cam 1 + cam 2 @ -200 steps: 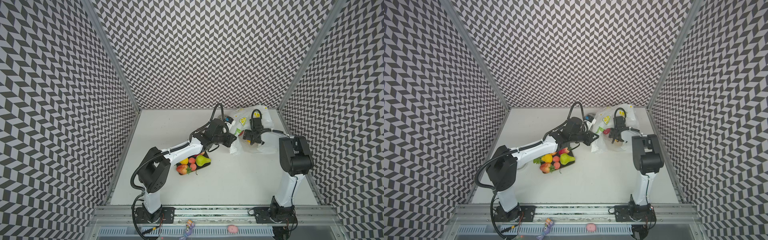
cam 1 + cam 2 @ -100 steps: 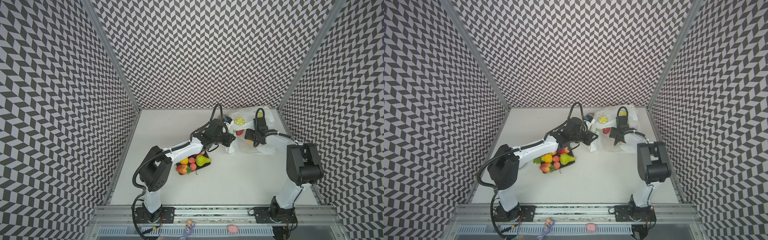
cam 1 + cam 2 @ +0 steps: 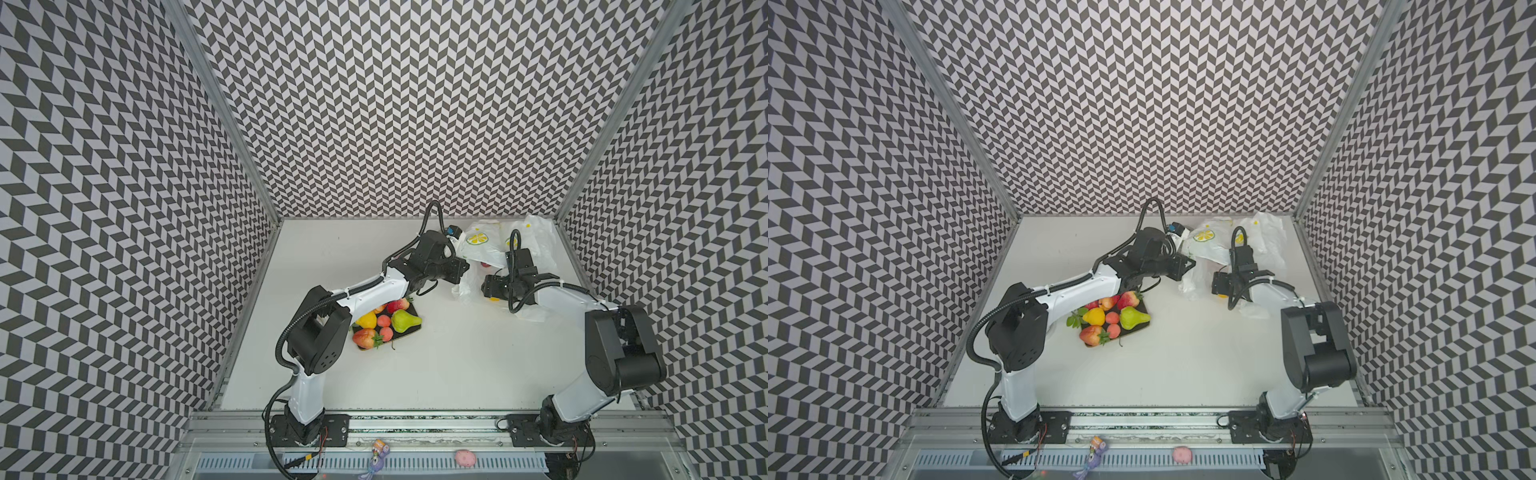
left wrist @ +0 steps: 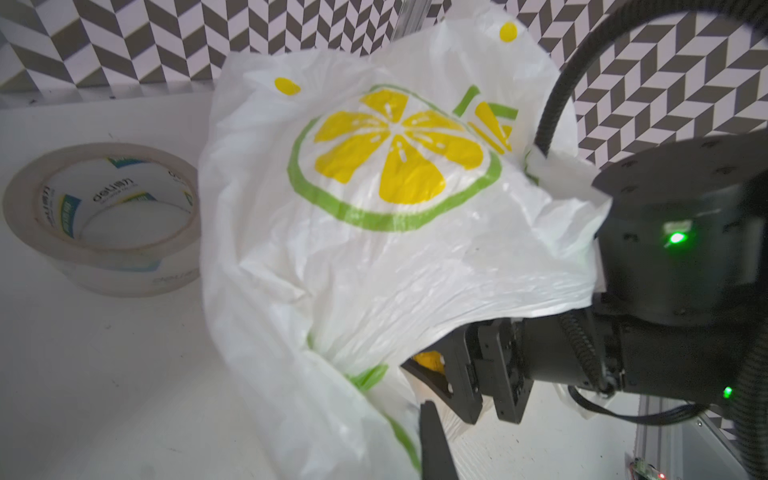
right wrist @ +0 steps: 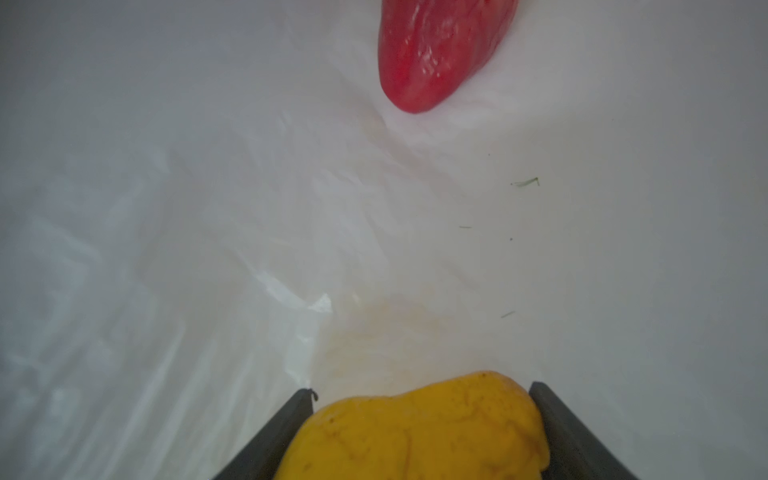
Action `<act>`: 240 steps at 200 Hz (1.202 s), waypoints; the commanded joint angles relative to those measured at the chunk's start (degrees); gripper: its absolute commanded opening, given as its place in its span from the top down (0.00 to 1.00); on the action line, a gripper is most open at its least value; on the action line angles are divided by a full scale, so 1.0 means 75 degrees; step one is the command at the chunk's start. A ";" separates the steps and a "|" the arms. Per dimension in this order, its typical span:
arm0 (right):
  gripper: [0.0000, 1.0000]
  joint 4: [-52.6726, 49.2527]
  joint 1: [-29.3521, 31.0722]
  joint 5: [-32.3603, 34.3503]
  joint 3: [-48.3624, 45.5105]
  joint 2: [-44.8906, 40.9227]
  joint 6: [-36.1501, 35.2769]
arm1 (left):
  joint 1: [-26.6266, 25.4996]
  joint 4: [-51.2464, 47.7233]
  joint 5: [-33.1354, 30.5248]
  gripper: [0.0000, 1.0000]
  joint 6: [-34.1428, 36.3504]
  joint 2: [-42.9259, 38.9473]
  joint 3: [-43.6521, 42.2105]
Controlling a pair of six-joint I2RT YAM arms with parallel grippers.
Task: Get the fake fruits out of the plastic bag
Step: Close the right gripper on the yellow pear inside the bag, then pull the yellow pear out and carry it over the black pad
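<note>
Yellow fake fruit (image 5: 415, 432) within right gripper (image 5: 422, 391)

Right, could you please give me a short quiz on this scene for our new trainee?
1. True or false: the tape roll lies inside the bag.
2. What sits between the right pincer's fingers? A green pear; B yellow fruit; C tape roll.
3. What colour is the other fruit lying farther inside the bag?
Key: 1 false, it sits beside the bag; 2 B; 3 red.

Tape roll (image 4: 116, 270) on white table (image 3: 457, 353), chevron walls (image 3: 374, 104)
</note>
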 commanded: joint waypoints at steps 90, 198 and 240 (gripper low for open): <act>0.29 -0.0476 0.0847 0.0356 -0.0219 -0.0373 -0.1043 | 0.0260 -0.0322 -0.0012 1.00 0.0685 0.0982 0.2208; 0.31 -0.0302 0.1540 0.0144 -0.0860 -0.1934 -0.2399 | 0.0686 -0.0896 0.0201 1.00 0.0814 0.2268 0.3456; 0.33 -0.0760 0.1619 -0.0662 -0.0714 -0.2530 -0.3556 | 0.0754 -0.0902 0.0292 1.00 0.0808 0.2627 0.3541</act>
